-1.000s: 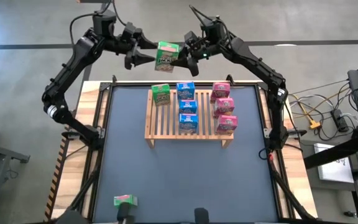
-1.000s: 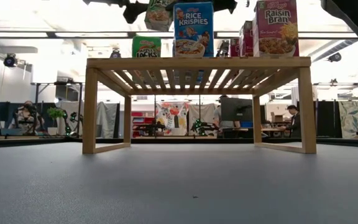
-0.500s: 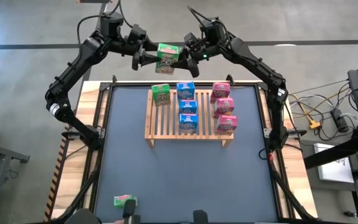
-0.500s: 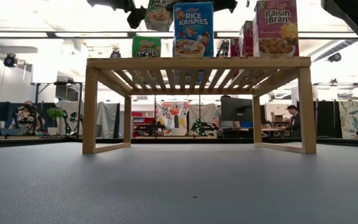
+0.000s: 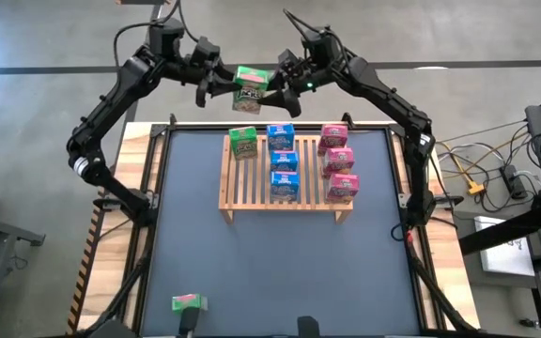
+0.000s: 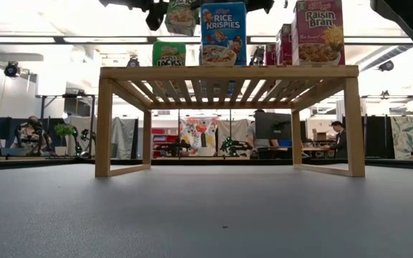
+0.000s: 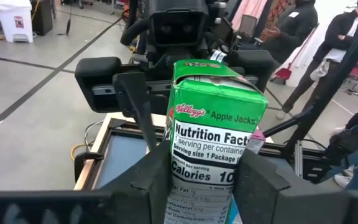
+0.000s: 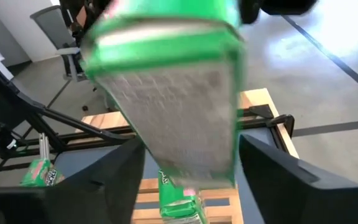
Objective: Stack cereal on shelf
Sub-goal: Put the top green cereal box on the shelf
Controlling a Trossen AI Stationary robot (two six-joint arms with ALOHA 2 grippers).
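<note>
A green cereal box (image 5: pixel 250 83) hangs in the air above the table's far edge, between my two grippers; it also shows at the top of the low view (image 6: pixel 180 16). My left gripper (image 5: pixel 222 83) is shut on it from the left. My right gripper (image 5: pixel 278 77) stands open around its other end (image 8: pixel 197 168). On the wooden shelf (image 5: pixel 252 188) one green box (image 5: pixel 243 143), three blue boxes (image 5: pixel 284 161) and three pink boxes (image 5: pixel 337 160) stand upright on their bottoms. Another green box (image 5: pixel 188 302) lies on the table by the near edge. My left gripper pinches the box between its two fingers (image 7: pixel 148 180), on the two faces either side of the nutrition panel (image 7: pixel 178 180), at the box's nearer end. The fingers come level from the table's left and lie along the box. The box is lifted clear. My right gripper's fingers (image 8: pixel 260 174) stand close on either side of the box's end; whether they touch it I cannot tell.
The shelf's left column has bare slats (image 5: pixel 242 188) in front of the single green box. The dark tabletop (image 5: pixel 280 272) stretches between the shelf and the near edge. People and desks show in the room behind (image 6: pixel 27 132).
My left gripper has stayed at the green box that my right gripper held out, and has shut on it. The box has stayed in the air above the far edge.
</note>
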